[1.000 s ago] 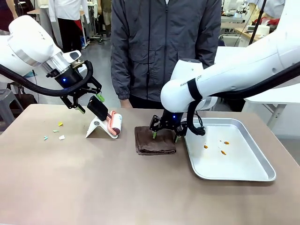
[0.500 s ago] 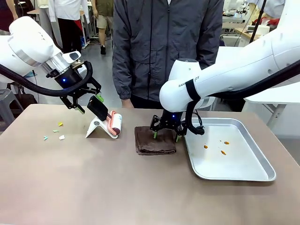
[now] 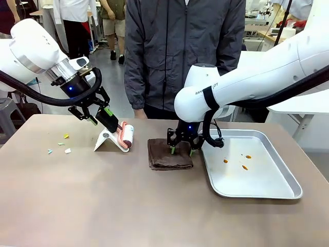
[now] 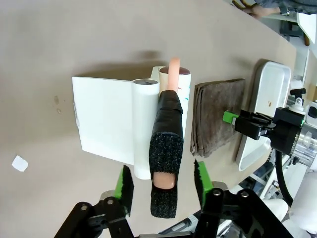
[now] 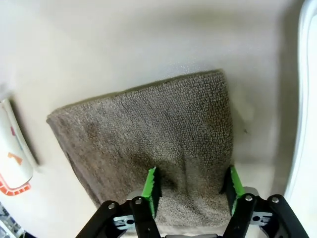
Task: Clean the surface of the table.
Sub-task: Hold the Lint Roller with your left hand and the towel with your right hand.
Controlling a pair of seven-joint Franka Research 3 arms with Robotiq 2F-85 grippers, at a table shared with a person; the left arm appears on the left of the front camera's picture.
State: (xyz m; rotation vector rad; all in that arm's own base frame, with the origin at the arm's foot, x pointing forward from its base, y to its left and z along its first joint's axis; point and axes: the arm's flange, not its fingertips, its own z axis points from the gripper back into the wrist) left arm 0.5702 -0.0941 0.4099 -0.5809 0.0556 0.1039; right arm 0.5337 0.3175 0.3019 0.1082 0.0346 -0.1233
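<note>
Front view, from the robot's side: the tan counter (image 3: 103, 206) spreads wide across the near part of the room, and its closest stretch is bare. To the right a shiny metal tray (image 3: 277, 193) lies flat on it, with a few small orange specks (image 3: 244, 166) on the tray floor. Just left of the tray sits a folded brown towel (image 3: 162, 157), flat on the counter. The right tool (image 3: 182, 150) points straight down onto the towel's far right part. The right wrist view shows its green pads standing partway apart, both tips pressed onto the cloth with a band of towel between them. The towel is not lifted, and I cannot tell whether any of it is pinched.

Over on the left, a few small paper scraps (image 3: 67, 151) – white, green and yellow – lie scattered on the counter. Between them and the towel stands a white stand (image 3: 105, 140) holding a lint roller (image 3: 126, 136), whose black handle (image 3: 109, 119) slants up and to the left. The left tool (image 3: 101, 116) is at the top of that handle. From the left wrist view its pads sit either side of the handle with a gap showing on each side – partway open, not gripping.

At the far edge a person (image 3: 182, 51) in a dark zipped jacket stands facing the counter.
</note>
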